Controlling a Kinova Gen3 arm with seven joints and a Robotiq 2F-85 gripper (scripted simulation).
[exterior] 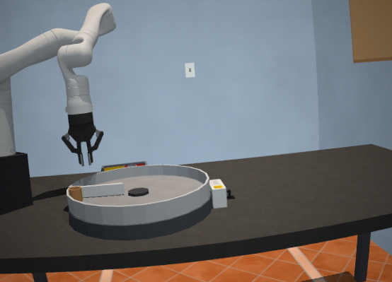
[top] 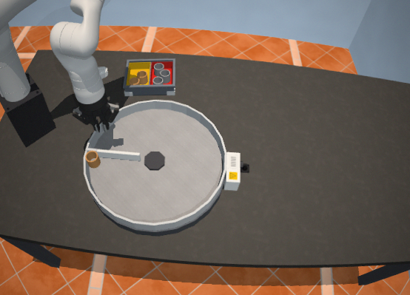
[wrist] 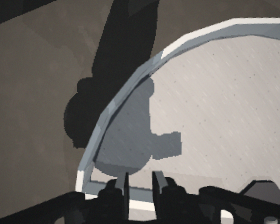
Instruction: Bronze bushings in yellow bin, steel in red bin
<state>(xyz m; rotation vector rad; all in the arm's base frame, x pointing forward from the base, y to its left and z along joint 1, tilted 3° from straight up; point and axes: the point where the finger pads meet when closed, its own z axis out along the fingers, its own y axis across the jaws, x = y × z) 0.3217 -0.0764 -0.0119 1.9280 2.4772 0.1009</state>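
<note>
A bronze bushing (top: 93, 161) (exterior: 76, 194) stands on the turntable (top: 166, 194) (wrist: 216, 100) at its left rim, against the near side of the white bar. My gripper (top: 101, 129) (exterior: 85, 165) (wrist: 140, 185) hangs above the turntable's left part, on the bar's far side from that bushing. Its fingers are a narrow gap apart with nothing between them. Two bronze bushings (top: 142, 77) (top: 134, 81) are in the yellow bin (top: 138, 66) (exterior: 114, 168). Three steel bushings (top: 159, 69) (top: 165, 75) (top: 158, 80) are in the red bin (top: 169, 65) (exterior: 141, 164). The wrist view does not show the bushings.
The white bar (top: 118, 154) (exterior: 102, 190) reaches from the left rim toward the dark hub (top: 154, 160) (exterior: 138, 191) (wrist: 265, 192). A raised wall surrounds the turntable. A white box (top: 232, 183) (exterior: 218, 196) stands at its right side. The bins share a grey tray behind the turntable.
</note>
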